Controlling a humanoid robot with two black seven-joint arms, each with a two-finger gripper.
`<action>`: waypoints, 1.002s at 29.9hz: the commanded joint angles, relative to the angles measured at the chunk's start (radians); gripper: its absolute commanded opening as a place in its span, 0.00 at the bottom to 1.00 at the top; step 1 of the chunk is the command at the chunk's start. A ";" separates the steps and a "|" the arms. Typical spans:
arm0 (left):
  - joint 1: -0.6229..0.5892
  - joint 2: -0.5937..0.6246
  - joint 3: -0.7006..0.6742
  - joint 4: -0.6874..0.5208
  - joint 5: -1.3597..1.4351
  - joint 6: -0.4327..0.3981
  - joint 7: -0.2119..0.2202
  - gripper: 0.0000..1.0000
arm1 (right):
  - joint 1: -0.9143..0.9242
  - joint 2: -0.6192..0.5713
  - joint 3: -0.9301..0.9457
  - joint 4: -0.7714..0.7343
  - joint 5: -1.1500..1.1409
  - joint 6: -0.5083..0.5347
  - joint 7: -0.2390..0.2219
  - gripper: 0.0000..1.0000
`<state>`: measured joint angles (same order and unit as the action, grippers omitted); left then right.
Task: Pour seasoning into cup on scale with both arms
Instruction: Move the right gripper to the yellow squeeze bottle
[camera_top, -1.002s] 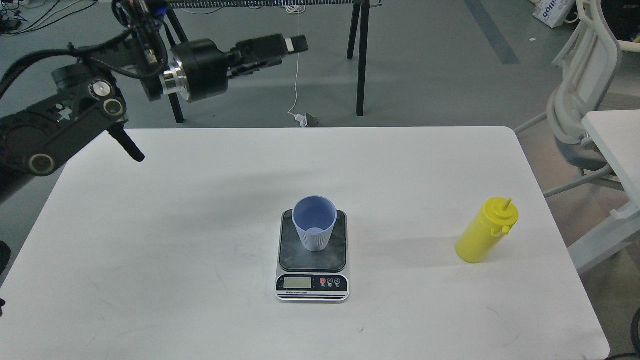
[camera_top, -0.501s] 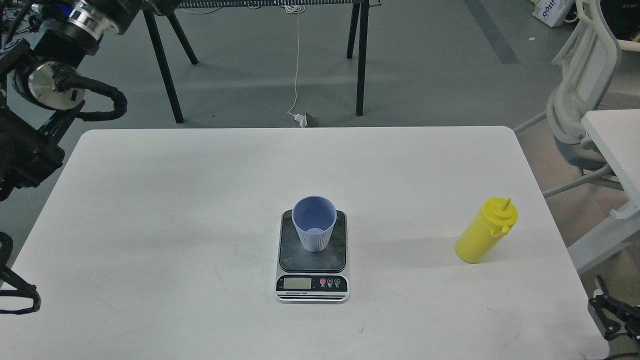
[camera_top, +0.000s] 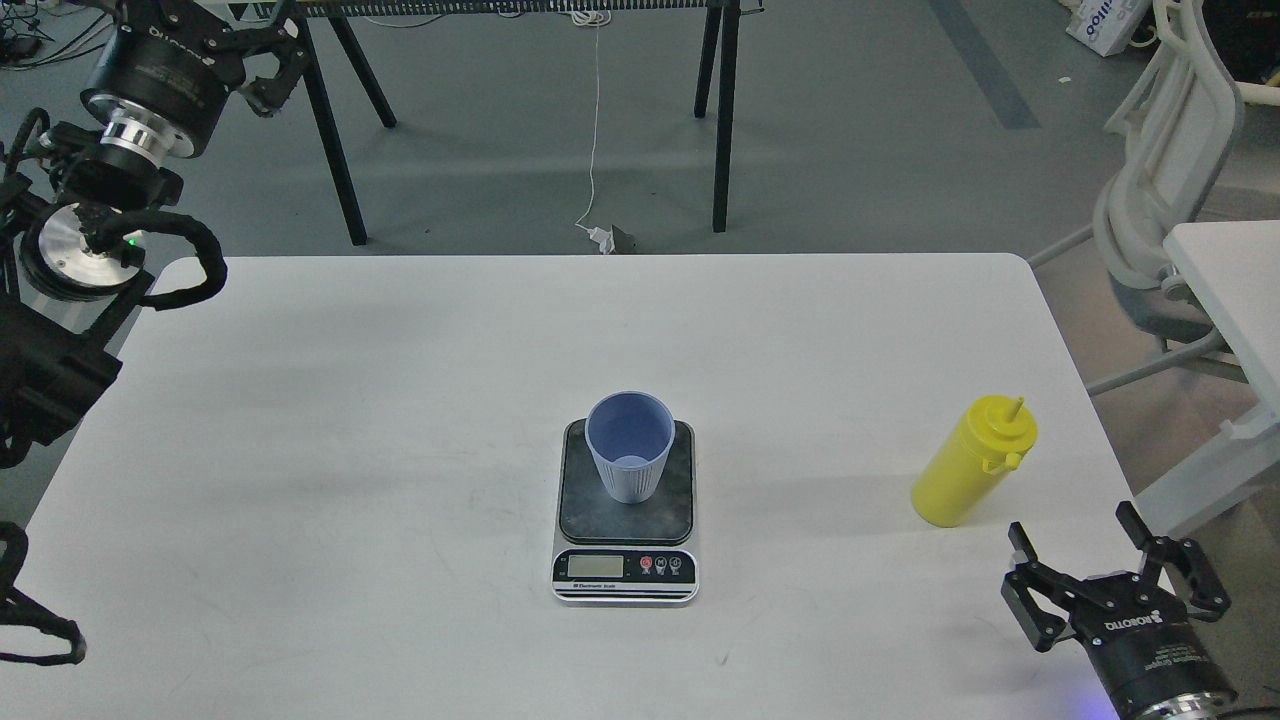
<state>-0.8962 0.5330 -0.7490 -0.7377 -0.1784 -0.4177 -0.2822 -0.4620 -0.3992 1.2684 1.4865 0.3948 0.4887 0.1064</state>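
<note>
Head view: right tool (camera_top: 1078, 545), fingers spread, is newly descending at five o'clock below the seasoning (camera_top: 972, 463), readying a grasp; left tool (camera_top: 270, 60) is retreating, also spread.

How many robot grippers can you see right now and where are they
2. The left gripper is raised at the top left, beyond the table's far edge. The right gripper is at the bottom right, fingers spread, just near of the yellow bottle.
</note>
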 joint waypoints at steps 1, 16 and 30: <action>0.022 0.001 -0.007 0.003 -0.004 -0.001 0.003 1.00 | 0.046 0.026 -0.026 -0.026 -0.019 0.000 0.001 0.98; 0.054 0.010 -0.027 0.003 -0.003 0.002 -0.008 1.00 | 0.197 0.105 -0.040 -0.201 -0.030 0.000 0.010 0.96; 0.045 0.010 -0.039 0.003 -0.001 0.000 0.001 1.00 | 0.358 0.187 -0.084 -0.345 -0.036 0.000 0.052 0.93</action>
<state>-0.8500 0.5444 -0.7882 -0.7347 -0.1795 -0.4172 -0.2811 -0.1428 -0.2195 1.1945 1.1725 0.3582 0.4887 0.1417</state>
